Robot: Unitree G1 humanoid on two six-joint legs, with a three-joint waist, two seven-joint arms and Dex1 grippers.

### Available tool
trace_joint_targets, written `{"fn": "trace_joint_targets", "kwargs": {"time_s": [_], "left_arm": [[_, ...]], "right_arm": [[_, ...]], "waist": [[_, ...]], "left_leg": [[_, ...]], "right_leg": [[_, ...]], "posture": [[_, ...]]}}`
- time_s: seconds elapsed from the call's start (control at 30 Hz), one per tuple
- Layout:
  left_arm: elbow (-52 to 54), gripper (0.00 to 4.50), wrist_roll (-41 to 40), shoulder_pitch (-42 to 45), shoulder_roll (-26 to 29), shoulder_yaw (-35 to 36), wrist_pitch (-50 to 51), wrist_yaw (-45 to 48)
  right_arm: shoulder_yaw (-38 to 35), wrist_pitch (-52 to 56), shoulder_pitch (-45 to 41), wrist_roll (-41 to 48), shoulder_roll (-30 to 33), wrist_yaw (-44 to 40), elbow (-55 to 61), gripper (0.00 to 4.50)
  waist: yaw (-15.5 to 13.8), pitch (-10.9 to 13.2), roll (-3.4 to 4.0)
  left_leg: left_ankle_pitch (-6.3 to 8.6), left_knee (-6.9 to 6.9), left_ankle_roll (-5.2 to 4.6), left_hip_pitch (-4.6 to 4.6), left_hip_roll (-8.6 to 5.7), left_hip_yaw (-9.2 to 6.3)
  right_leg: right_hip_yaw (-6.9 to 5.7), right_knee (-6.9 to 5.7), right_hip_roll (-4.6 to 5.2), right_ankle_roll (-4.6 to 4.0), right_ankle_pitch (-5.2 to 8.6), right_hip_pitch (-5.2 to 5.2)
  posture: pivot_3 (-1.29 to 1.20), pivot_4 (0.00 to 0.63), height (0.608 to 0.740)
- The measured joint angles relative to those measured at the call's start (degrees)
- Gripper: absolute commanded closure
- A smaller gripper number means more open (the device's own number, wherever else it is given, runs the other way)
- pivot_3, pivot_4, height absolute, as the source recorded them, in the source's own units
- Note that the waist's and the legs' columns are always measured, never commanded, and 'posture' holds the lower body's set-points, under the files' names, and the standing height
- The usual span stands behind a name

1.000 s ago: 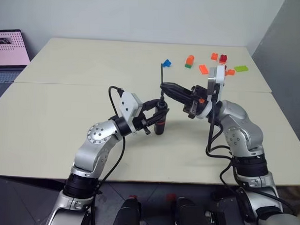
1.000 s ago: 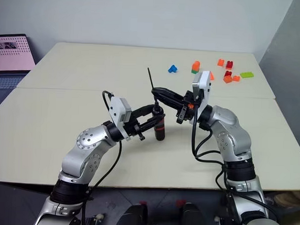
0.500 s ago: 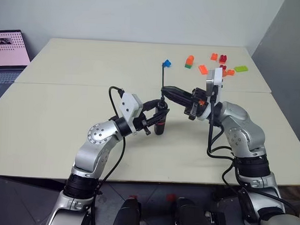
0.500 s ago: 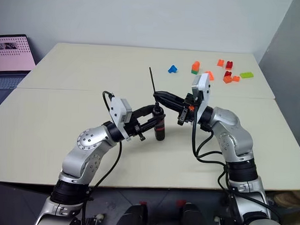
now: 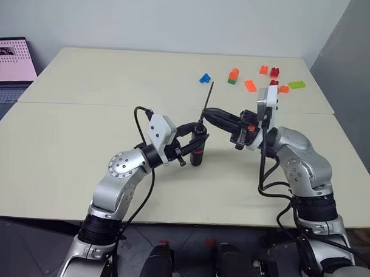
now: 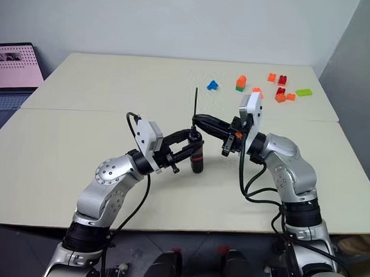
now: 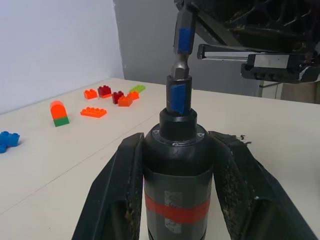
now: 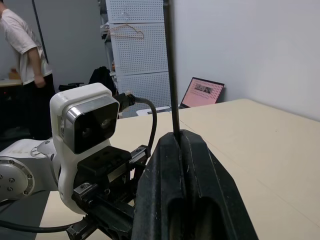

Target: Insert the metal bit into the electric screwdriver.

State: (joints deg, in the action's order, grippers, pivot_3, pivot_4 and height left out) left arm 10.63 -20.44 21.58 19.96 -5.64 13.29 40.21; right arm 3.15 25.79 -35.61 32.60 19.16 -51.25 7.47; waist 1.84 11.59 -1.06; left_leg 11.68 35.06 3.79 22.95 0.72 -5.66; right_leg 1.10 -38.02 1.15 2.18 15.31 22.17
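Insertion step in hand. Left gripper [image 5: 194, 143] clamped on electric screwdriver [image 5: 197, 148], upright on table [image 5: 81, 141]. Right gripper [image 5: 205, 111] pinching metal bit [image 5: 206, 95] directly above screwdriver, lower end at blue tip [image 7: 178, 96], seemingly entering. Next, judged: straighten slight tilt, press straight down

electric screwdriver [image 7: 176, 170] upright between jaws, metal bit [image 7: 182, 50] at its tip
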Motion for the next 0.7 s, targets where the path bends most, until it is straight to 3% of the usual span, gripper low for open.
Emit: {"fn": "trace_joint_targets", "kwargs": {"time_s": [0.7], "left_arm": [[-0.18, 2.88, 0.38, -0.14, 0.10, 0.08, -0.32, -0.06]], "right_arm": [[2.94, 8.87, -5.64, -3.16, 4.84, 1.86, 3.94, 4.50]], "waist": [[-0.02, -0.11, 0.03]], "left_leg": [[0.00, 0.00, 0.00, -0.02, 0.00, -0.02]], "right_leg": [[-0.03, 0.02, 0.00, -0.02, 0.01, -0.02]], "posture": [[0.00, 0.150, 0.740]]}}
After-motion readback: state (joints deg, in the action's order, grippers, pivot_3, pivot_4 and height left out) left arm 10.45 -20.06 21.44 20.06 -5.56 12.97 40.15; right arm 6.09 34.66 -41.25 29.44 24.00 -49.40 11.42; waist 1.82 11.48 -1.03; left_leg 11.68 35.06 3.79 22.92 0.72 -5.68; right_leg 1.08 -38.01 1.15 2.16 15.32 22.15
